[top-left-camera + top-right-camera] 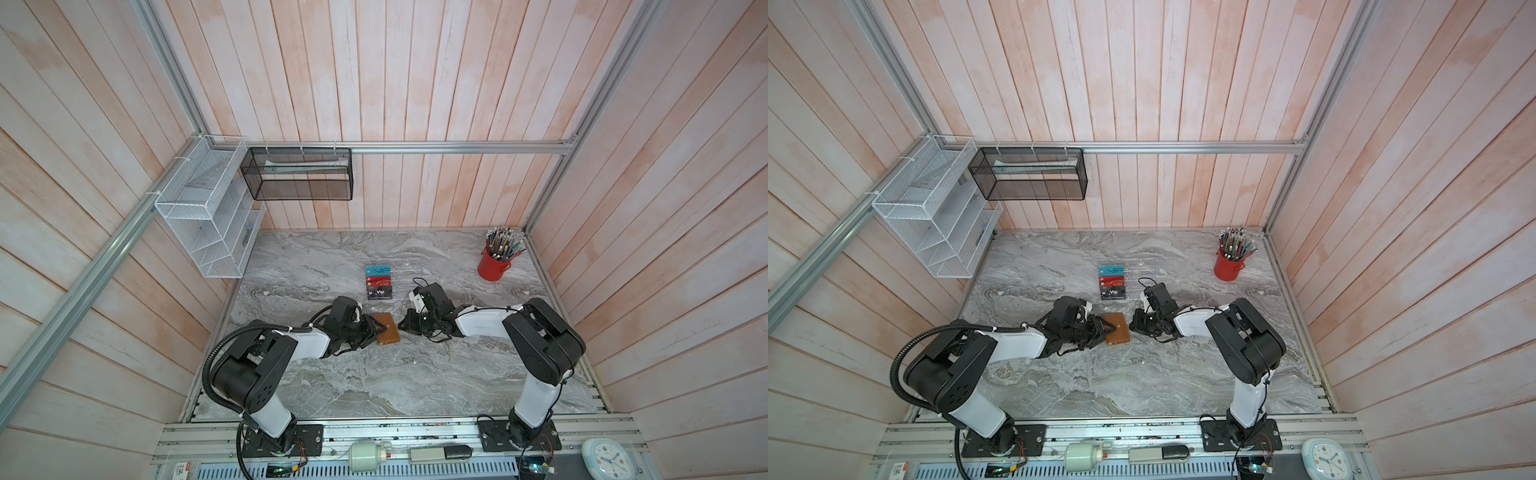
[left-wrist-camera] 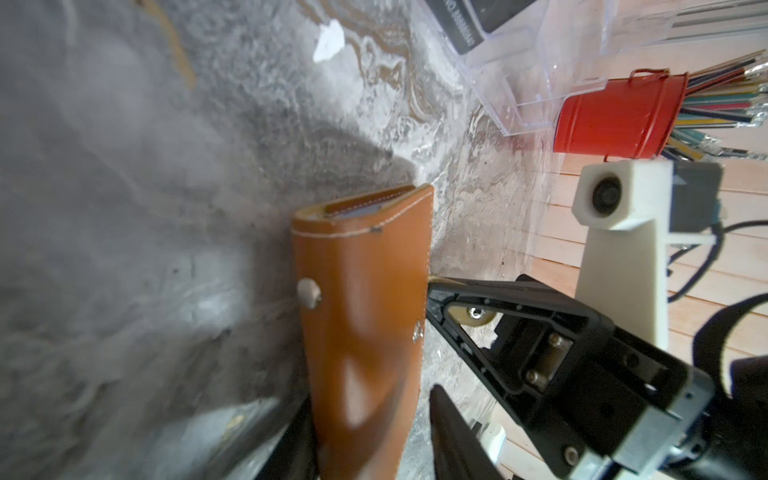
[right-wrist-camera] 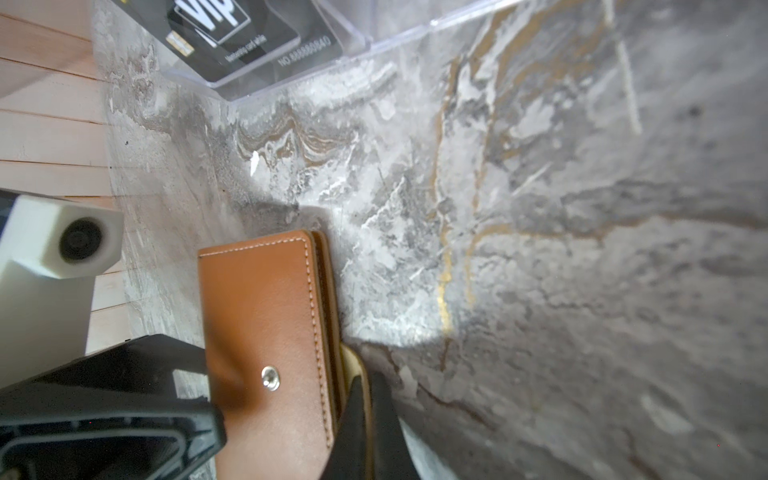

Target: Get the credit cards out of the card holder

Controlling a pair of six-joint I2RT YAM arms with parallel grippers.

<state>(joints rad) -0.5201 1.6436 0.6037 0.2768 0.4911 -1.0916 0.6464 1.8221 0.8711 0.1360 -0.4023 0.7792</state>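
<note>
Whitewashed pink plank walls [image 1: 415, 83] close in on three sides of a grey marble-veined tabletop [image 1: 374, 374] under even, soft light, with aluminium frame rails [image 1: 457, 146] running along the boards. A white wire rack [image 1: 199, 216] and a black mesh basket [image 1: 299, 174] hang in the far left corner. A red pail [image 1: 492, 266] of pencils stands far right, and a pale clock [image 1: 607, 457] lies at the near edge.

Closed tan card holder [image 1: 388, 330] near tiered credit cards [image 1: 379, 282]
</note>
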